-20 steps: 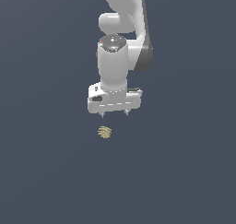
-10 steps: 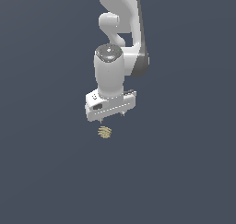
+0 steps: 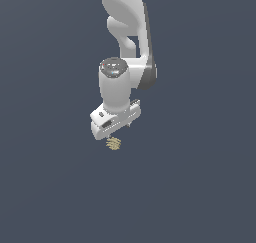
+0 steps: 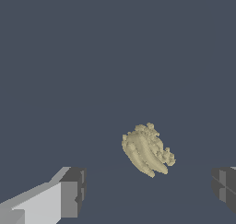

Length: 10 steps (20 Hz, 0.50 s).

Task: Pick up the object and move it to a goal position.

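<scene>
Tan ribbed object [image 4: 147, 150] lies between the gripper's [image 4: 150, 193] wide-open jaws in the wrist view, while the exterior view shows it [image 3: 114, 144] just under the white gripper [image 3: 113, 135].

Plain, evenly lit slate-blue backdrop [image 3: 45, 187] all around.

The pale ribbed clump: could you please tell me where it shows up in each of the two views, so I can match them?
Exterior view: the pale ribbed clump lies just under the white gripper, near picture centre.
Wrist view: the clump lies between the two dark fingertips, apart from both.
Shared landmark: the gripper, directly over the clump.
</scene>
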Each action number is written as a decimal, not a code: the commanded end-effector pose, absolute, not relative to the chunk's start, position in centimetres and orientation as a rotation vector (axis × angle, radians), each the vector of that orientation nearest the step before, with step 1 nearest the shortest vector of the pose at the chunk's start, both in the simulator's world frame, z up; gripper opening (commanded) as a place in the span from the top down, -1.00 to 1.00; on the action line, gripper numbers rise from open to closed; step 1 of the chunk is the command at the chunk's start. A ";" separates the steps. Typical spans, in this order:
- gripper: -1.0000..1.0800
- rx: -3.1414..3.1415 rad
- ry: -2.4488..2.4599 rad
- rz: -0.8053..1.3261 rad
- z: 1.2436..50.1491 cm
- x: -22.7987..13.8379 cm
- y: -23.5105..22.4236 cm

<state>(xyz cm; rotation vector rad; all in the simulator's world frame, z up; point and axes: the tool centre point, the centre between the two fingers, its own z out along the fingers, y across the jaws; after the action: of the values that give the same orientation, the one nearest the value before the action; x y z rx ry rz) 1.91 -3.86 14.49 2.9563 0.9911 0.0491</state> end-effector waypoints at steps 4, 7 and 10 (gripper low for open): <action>-0.92 2.880 1.199 0.033 13.3 2.0 -4.5; -0.92 2.835 1.310 0.025 12.6 2.0 -4.9; -0.92 2.785 1.418 0.018 11.9 2.1 -5.3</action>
<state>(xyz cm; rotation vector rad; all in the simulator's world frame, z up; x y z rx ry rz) 2.05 -5.08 12.28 2.8114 1.3617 0.0215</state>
